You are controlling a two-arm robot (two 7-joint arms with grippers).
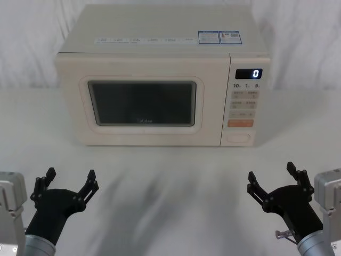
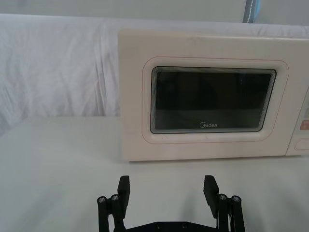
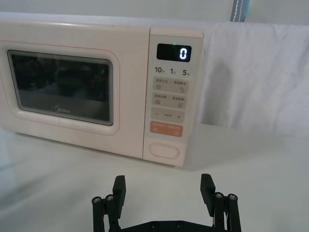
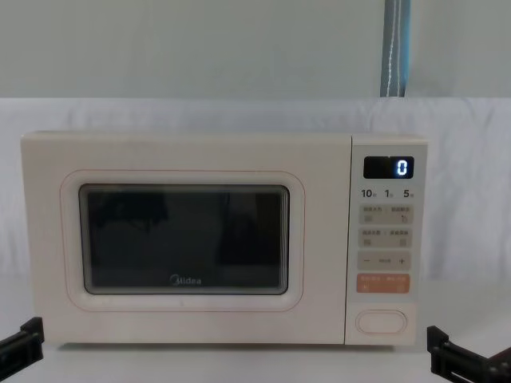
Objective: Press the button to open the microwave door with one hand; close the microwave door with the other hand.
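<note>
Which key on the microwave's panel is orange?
The rectangular key directly above the wide oval button; every other key on the panel is cream.

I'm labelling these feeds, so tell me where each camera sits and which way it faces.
Head: high, looking down at the microwave door; left gripper and right gripper open below.
Chest: low, level with the button.
Left wrist: behind its fingers, facing the door.
Right wrist: facing the keypad.
All share the door.

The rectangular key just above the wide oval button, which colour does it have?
Orange; the rectangular key shows best in the right wrist view.
</note>
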